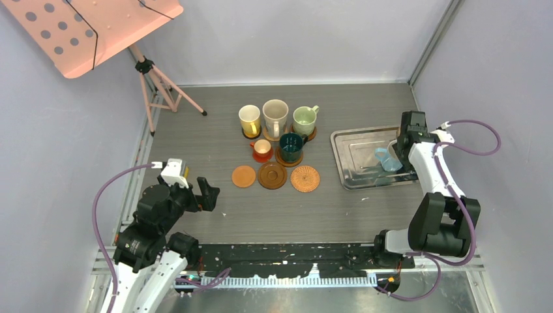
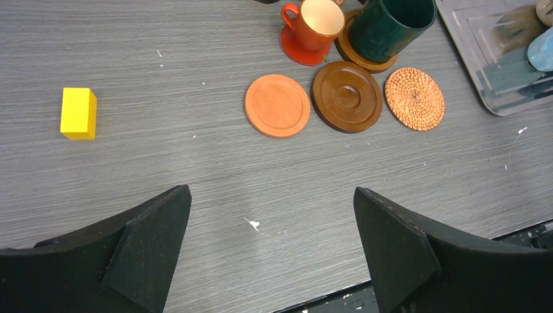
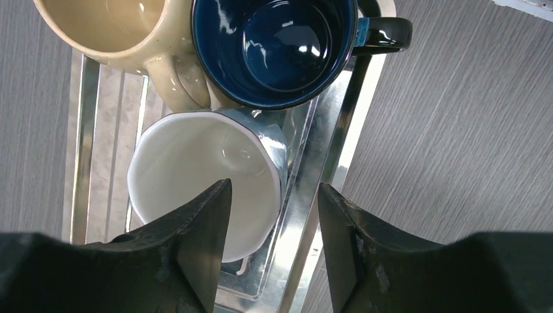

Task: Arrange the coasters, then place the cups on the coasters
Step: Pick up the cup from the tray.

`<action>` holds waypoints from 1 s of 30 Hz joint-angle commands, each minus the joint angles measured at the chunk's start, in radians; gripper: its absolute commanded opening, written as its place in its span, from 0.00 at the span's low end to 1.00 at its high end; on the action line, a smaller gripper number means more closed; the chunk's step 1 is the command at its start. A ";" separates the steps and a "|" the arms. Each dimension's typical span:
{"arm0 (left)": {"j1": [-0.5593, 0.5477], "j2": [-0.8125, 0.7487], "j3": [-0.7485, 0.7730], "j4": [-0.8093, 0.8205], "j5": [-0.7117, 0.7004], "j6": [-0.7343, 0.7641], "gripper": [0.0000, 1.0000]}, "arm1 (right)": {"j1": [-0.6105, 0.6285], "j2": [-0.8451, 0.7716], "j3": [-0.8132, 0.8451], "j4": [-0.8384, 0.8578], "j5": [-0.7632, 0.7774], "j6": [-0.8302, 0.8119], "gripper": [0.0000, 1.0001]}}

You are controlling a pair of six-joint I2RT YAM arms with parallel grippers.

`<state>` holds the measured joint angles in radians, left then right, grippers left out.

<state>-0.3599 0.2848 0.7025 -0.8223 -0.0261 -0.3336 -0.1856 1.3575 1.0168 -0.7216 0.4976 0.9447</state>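
Three bare coasters lie in a row: orange-tan, dark brown and wicker. Behind them five cups stand on coasters: yellow, cream, pale green, small orange-red and dark green. My left gripper hovers open and empty near the front left. My right gripper is over the tray, open. It straddles the wall of the white-blue cup, one finger inside and one outside, with gaps showing. The navy cup and beige cup crowd against it.
A small yellow block lies alone on the left of the table. A pink perforated board on a tripod stands at the back left corner. Walls close the table on three sides.
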 commanded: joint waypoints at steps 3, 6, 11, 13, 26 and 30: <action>-0.002 0.011 -0.001 0.034 0.000 -0.001 0.99 | -0.005 0.008 0.024 0.022 0.008 -0.025 0.47; -0.002 0.011 -0.001 0.035 0.003 -0.001 0.99 | -0.006 -0.014 0.028 0.012 0.030 -0.036 0.31; -0.002 0.009 -0.001 0.035 0.006 -0.001 0.99 | -0.006 -0.048 0.038 0.001 0.049 -0.058 0.06; -0.002 0.007 -0.001 0.035 0.006 0.001 0.99 | -0.006 -0.065 0.043 0.003 0.048 -0.076 0.05; -0.002 -0.001 -0.003 0.037 0.012 0.000 0.99 | -0.004 -0.168 0.027 0.201 -0.286 -0.378 0.05; -0.002 -0.001 -0.003 0.037 0.014 -0.001 0.99 | 0.027 -0.145 0.065 0.191 -0.382 -0.453 0.05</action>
<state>-0.3599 0.2859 0.7025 -0.8223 -0.0250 -0.3336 -0.1860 1.2243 1.0054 -0.6281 0.2447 0.6022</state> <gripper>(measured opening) 0.992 0.092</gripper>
